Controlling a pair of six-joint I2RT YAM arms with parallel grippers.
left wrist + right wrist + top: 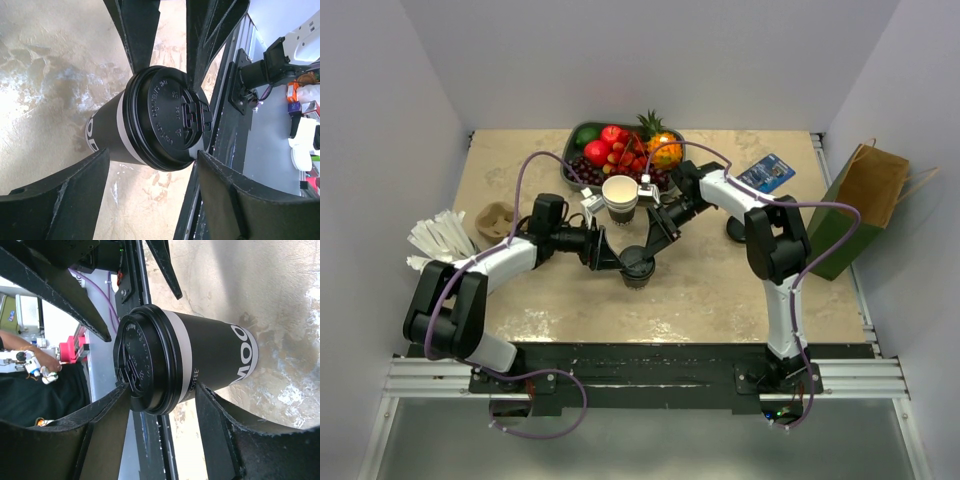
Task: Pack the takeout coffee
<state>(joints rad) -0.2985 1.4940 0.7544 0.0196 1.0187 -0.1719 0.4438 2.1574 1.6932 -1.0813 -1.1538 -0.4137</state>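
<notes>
Between the fingertips of the left gripper (620, 258) and the right gripper (648, 248), the takeout coffee (638, 266) stands on the tabletop (720, 290) with its lid (167, 120) uppermost. The cup has a dark wall with white lettering, a white band under the rim and a black plastic lid.

Left gripper: the jaws are spread wide. The gripper is rolled onto its side, so one finger (235, 200) reaches the lid rim and the other finger (60, 195) reaches the cup wall lower down. The cup sits just ahead of the tips, not deep between the fingers. Whether the tips press on it cannot be told.

Right gripper: the jaws are also spread, and the gripper faces the cup from the opposite side (it too is rolled onto its side). One finger (100, 420) meets the lid edge. The other (220, 430) lies at the cup wall nearer the base. Whether the tips press on it cannot be told here either.

Surroundings: just beyond both sets of fingertips, a lidless paper cup (620, 195) stands apart from the coffee. A fruit tray (566, 168) lies behind it. Behind the left gripper's wrist sits a moulded cup carrier (498, 220). Well outside the right arm, a green paper bag (868, 200) stands upright.
</notes>
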